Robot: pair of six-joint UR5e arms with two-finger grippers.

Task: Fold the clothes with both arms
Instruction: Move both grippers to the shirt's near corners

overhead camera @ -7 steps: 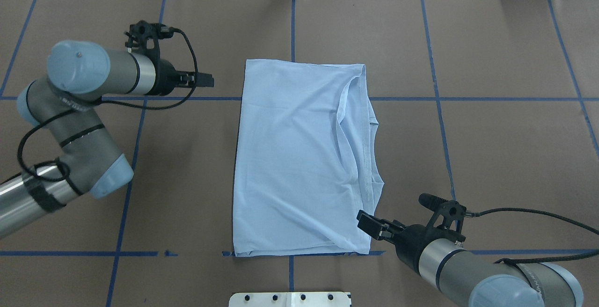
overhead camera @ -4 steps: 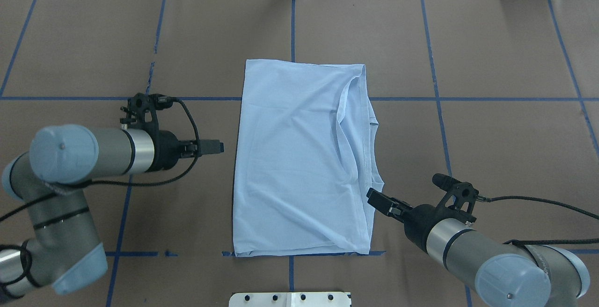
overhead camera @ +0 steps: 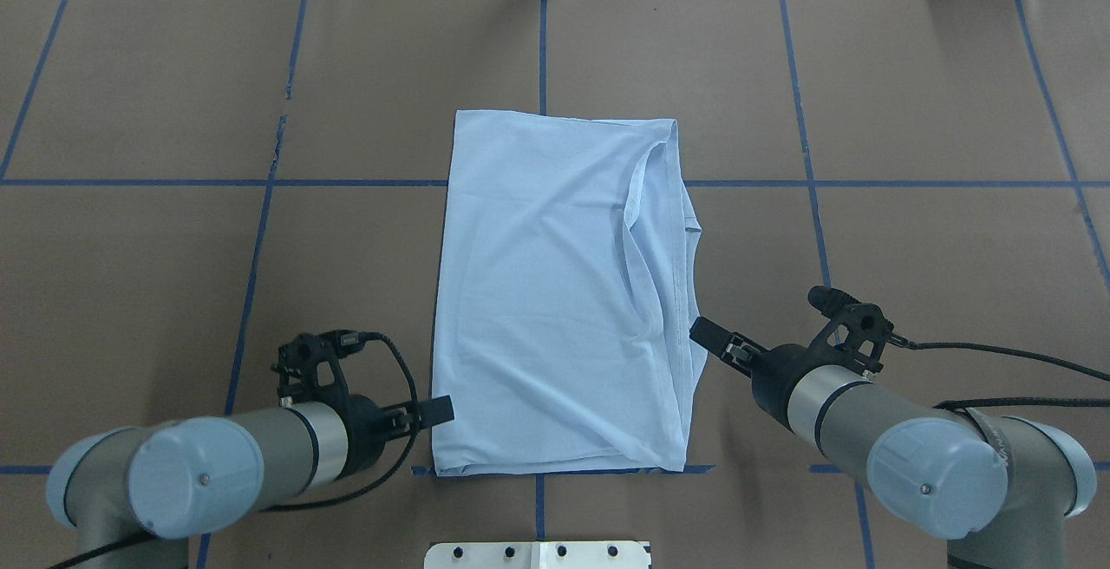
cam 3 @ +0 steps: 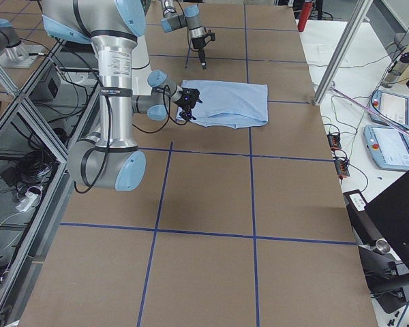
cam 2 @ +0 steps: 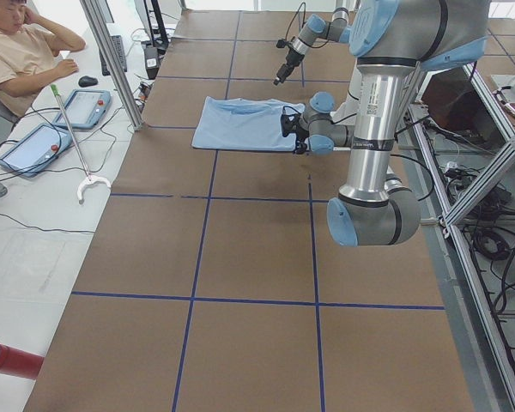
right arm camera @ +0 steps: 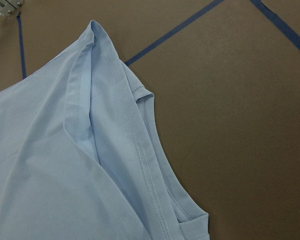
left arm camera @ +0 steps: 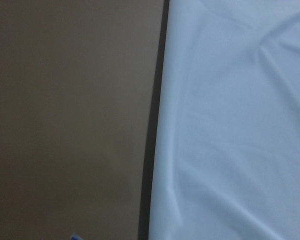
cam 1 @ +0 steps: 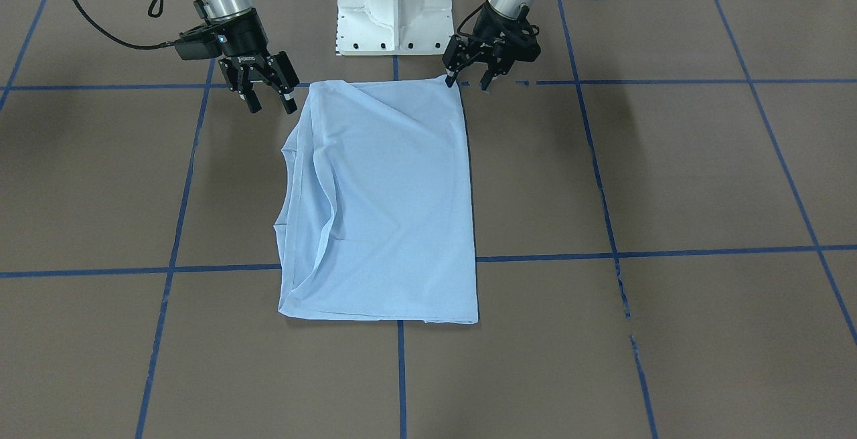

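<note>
front-facing view: left claw [cam 1: 466, 82] is spread wide and empty, one finger at the shirt's [cam 1: 381, 205] near corner on my left side. right claw [cam 1: 272, 104] is wide and empty too, just beside the other near corner, and i can't tell if it touches cloth. shirt lies flat mid-table [cam 1: 669, 171], folded lengthwise into a narrow rectangle, with the loose layers stacked along its right edge. i judge this as lining up for the cross fold. next move, i think: both claws drop onto the near corners, pinch every layer, then lift together toward the far edge.
</note>
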